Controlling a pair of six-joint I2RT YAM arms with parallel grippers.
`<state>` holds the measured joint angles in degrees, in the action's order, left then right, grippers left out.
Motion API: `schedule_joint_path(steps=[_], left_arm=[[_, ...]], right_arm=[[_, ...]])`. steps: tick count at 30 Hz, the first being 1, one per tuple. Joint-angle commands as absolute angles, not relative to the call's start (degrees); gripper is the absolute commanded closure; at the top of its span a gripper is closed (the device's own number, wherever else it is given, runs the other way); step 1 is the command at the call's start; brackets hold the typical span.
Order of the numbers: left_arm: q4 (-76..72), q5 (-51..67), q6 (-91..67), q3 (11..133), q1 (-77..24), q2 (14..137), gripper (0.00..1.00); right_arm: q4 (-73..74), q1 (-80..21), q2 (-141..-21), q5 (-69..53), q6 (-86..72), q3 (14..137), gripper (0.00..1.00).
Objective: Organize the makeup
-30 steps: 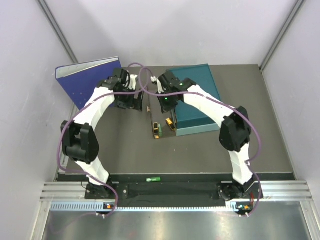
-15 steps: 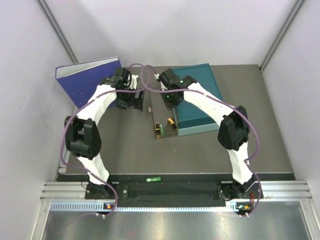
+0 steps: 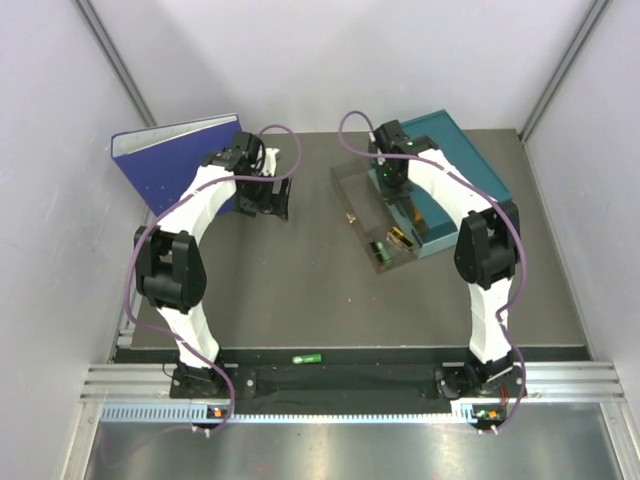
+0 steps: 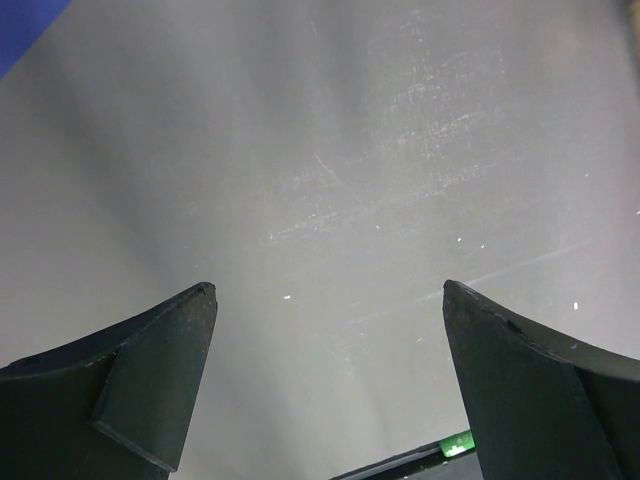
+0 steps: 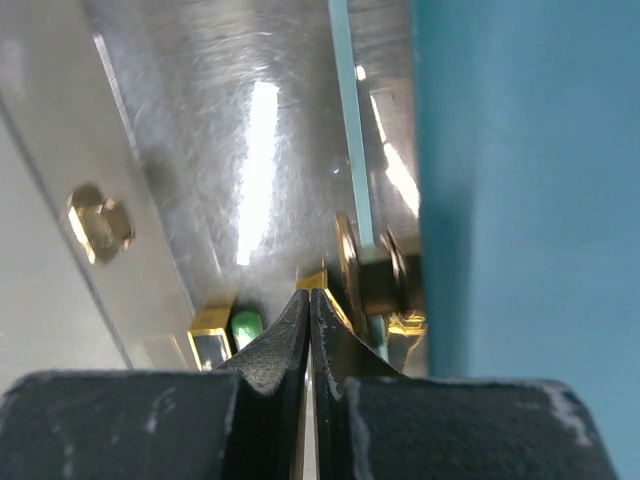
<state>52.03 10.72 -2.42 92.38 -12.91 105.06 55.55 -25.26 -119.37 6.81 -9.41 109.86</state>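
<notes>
A clear drawer (image 3: 358,190) sticks out left of the teal drawer box (image 3: 468,165). In its near end lie a green capsule (image 3: 381,251) and a gold-and-black case (image 3: 400,238). My right gripper (image 3: 390,178) is over the drawer's far end by the box, shut on nothing. The right wrist view shows the shut gripper (image 5: 310,298), a gold-and-black case (image 5: 212,335), a green capsule (image 5: 245,328) and another gold case (image 5: 372,275) against the teal box (image 5: 530,150). My left gripper (image 3: 279,198) is open and empty over bare table (image 4: 330,290). The other makeup is hidden.
A large blue binder (image 3: 165,158) lies at the back left, just left of my left gripper. A gold knob (image 5: 98,222) sits on the drawer's front panel. Grey walls close in the table on three sides. A small green label (image 3: 307,357) sits on the front rail.
My right gripper has swung right and back, and the teal box and clear drawer have moved and turned with it. The left gripper has stayed by the binder.
</notes>
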Motion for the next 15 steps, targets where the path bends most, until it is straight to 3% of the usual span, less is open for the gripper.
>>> schedule_joint_path(steps=[1, 15], left_arm=[[52.8, 11.8, -3.2, 95.1, -13.0, 105.6, 0.01], [49.7, 13.7, -2.7, 96.2, -13.0, 105.3, 0.01]], right_arm=[[56.4, -20.4, -122.4, 14.5, -6.4, 110.8, 1.00], [49.0, -19.1, -117.6, 13.5, -0.4, 112.1, 1.00]])
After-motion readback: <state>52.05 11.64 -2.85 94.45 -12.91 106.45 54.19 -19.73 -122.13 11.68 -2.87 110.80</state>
